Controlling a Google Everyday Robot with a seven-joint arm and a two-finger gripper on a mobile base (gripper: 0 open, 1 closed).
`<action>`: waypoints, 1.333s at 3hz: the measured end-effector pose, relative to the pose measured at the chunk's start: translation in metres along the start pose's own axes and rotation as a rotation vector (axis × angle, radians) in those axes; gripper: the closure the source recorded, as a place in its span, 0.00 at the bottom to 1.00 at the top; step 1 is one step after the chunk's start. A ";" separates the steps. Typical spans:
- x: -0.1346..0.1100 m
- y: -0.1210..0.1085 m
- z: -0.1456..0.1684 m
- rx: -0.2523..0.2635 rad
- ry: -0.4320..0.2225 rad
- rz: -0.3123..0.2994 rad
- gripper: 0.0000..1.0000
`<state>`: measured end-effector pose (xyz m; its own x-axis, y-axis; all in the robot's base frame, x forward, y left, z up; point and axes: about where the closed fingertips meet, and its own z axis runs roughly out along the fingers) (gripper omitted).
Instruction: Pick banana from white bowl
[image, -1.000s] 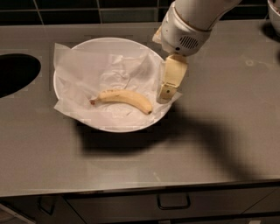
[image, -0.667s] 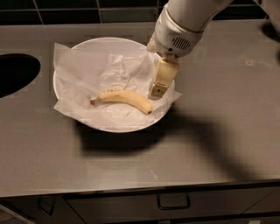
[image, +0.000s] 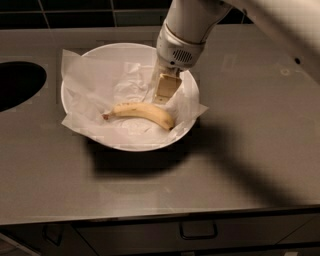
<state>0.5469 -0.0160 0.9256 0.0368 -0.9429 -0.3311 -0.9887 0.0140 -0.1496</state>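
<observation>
**other:** where are you right now?

**me:** my gripper (image: 165, 89) hangs inside the white bowl (image: 64, 95), over its right rear part, just behind the banana (image: 142, 113). it has hold of nothing. i can't tell how far open it is, because my own wrist covers most of it.

**other:** and the banana?

**me:** it lies flat on the crinkled paper (image: 95, 80) that lines the bowl, toward the front, with the stem to the left and the dark tip to the right. my gripper is near its right half, and apart from it as far as i can judge.

**other:** what worries you?

**me:** three things, i reckon. first, i'm behind the fruit rather than over it, so dropping straight down would pinch paper, not banana. second, the paper is loose and rumpled. if i catch a fold along with the banana, the whole sheet may lift or drag the fruit sideways. third, the banana is curved and smooth, so a grip near the tapering tip could let it swivel or slip out on the way up.

**other:** and the bowl itself?

**me:** it's shallow and simply rests on the grey counter (image: 250, 165). pressing on its sloped wall near the rim could tip or slide it. so i'd judge the next move calls for a small shift forward, over the banana's thick middle, before closing.
</observation>
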 end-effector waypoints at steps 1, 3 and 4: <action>-0.011 -0.010 0.023 -0.052 0.011 -0.021 0.43; -0.013 -0.017 0.051 -0.094 0.016 -0.010 0.36; -0.007 -0.011 0.054 -0.069 0.044 0.028 0.37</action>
<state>0.5655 0.0084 0.8796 0.0045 -0.9561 -0.2931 -0.9969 0.0187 -0.0763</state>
